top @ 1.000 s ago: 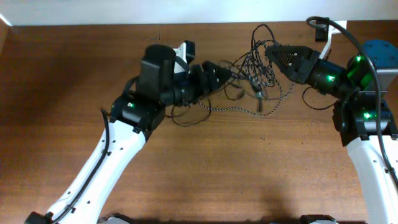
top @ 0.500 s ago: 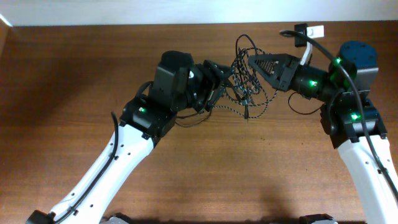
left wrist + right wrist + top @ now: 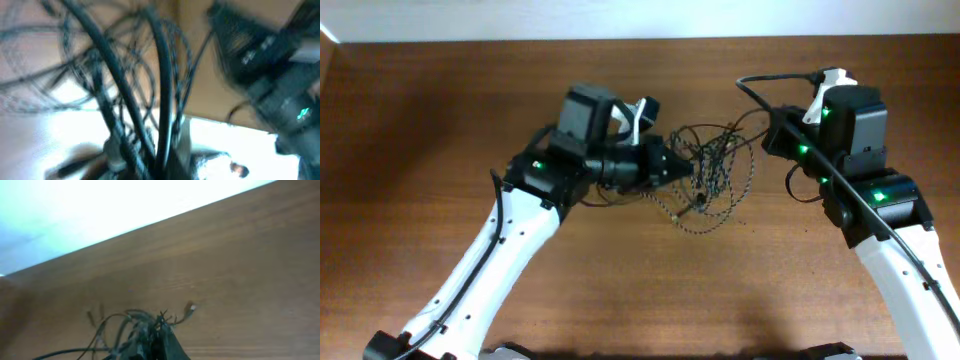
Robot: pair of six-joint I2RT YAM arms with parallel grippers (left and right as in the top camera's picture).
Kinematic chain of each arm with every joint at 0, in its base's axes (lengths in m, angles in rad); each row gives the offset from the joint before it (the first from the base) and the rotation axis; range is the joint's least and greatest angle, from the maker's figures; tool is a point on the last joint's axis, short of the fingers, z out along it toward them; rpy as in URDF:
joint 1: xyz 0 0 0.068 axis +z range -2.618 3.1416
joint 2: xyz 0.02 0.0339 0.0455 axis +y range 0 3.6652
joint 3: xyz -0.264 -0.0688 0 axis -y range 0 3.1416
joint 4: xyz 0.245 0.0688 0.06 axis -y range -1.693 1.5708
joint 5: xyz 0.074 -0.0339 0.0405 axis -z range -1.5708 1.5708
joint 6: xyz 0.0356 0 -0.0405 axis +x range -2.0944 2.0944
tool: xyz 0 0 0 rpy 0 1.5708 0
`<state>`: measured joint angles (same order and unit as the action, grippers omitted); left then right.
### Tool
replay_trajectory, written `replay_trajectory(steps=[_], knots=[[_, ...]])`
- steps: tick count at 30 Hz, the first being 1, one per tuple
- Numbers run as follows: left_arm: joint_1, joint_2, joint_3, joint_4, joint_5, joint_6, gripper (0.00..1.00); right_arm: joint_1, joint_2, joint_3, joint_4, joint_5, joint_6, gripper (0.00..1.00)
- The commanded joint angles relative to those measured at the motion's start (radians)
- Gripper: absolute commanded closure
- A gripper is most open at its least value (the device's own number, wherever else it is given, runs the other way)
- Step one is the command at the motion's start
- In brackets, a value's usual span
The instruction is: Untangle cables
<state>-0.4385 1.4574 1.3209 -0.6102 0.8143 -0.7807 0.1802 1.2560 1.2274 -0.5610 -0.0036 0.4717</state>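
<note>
Far-centre of table (image 3: 440, 120): cables (image 3: 715, 178) hang bunched between both arms, sagging since right gripper (image 3: 159, 342) drew back right. Left gripper (image 3: 686, 168) looks pinched on them; right's jaws unreadable. Still knotted.

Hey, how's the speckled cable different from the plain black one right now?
The speckled cable is braided black-and-white; the black cable is one plain colour. The speckled cable's loop sags lowest, toward the near edge of the table, while the black cable's loops show at the far side. Both are thin and snarled in one tangle.
</note>
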Motion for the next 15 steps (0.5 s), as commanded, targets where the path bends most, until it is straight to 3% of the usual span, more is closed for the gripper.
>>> replay_trajectory(steps=[1, 3, 4, 5, 6, 8, 10, 11, 12, 14, 15], knots=[[0.110, -0.032, -0.011, -0.392, -0.149, 0.330, 1.00, -0.069, 0.009, 0.013, 0.035, 0.556, -0.011, 0.93], [0.142, -0.032, -0.011, -0.563, -0.405, 0.327, 1.00, -0.071, 0.013, 0.013, 0.028, 0.599, 0.007, 0.90], [0.142, -0.032, -0.011, -0.563, -0.438, 0.291, 1.00, -0.071, 0.014, 0.013, -0.006, 0.535, 0.099, 0.80], [0.142, -0.032, -0.011, -0.518, -0.437, 0.207, 1.00, -0.069, 0.014, 0.013, -0.035, 0.333, 0.137, 0.73], [0.142, -0.032, -0.011, -0.399, -0.386, 0.174, 1.00, -0.069, 0.014, 0.013, -0.071, -0.018, 0.135, 0.62], [0.142, -0.032, -0.011, -0.194, -0.294, 0.155, 1.00, -0.056, 0.014, 0.013, -0.155, -0.302, 0.107, 0.49], [0.190, -0.032, -0.011, 0.011, -0.254, 0.011, 1.00, -0.035, 0.014, 0.012, -0.214, -0.720, -0.224, 0.30], [0.212, -0.032, -0.011, 0.011, -0.214, -0.048, 1.00, -0.035, 0.014, 0.010, -0.214, -0.759, -0.286, 0.25], [0.278, -0.032, -0.011, 0.013, -0.064, -0.196, 1.00, -0.035, 0.038, 0.005, -0.214, -0.800, -0.292, 0.19], [0.322, -0.032, -0.011, 0.035, 0.045, -0.196, 1.00, -0.034, 0.133, 0.005, -0.209, -0.962, -0.299, 0.19], [0.324, -0.032, -0.011, 0.034, 0.048, -0.201, 1.00, -0.013, 0.195, 0.005, -0.208, -1.035, -0.397, 0.19]])
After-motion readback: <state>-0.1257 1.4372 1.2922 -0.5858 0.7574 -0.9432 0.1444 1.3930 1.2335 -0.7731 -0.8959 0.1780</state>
